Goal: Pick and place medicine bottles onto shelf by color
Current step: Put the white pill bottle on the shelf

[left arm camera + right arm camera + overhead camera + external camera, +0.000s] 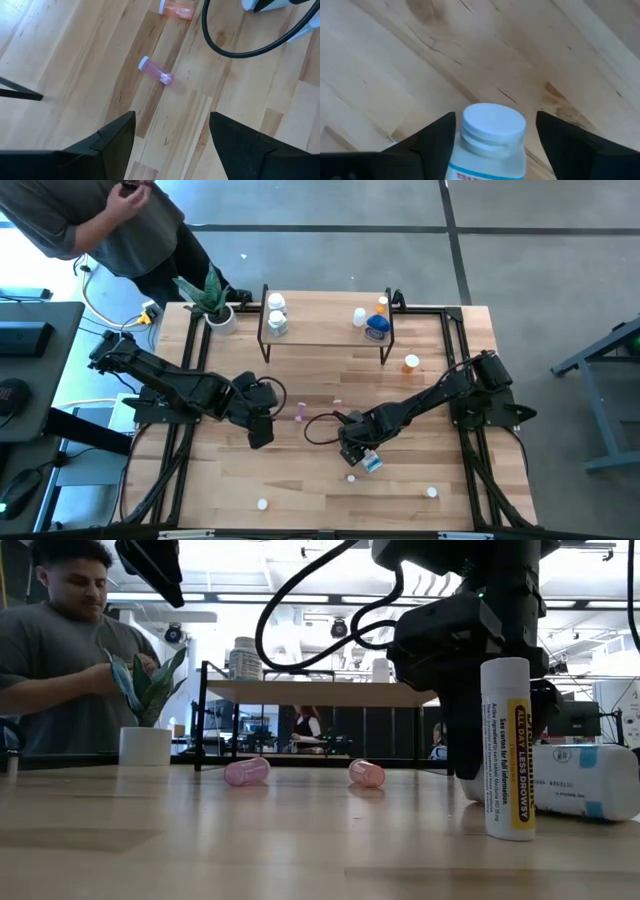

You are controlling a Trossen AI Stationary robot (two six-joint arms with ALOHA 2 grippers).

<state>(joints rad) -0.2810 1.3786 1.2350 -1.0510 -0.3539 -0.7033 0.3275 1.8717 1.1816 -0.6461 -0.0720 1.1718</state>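
Right gripper (362, 457), fingers parted, straddles a white bottle with blue label (492, 137) lying around mid-table; left gripper (170, 135) hangs released beside two pink vials (156, 71).

The right gripper (366, 457) points down at mid-table, its fingers (432, 142) spread apart. The left gripper (262, 432) hangs beside it, fingers (112, 145) likewise wide.
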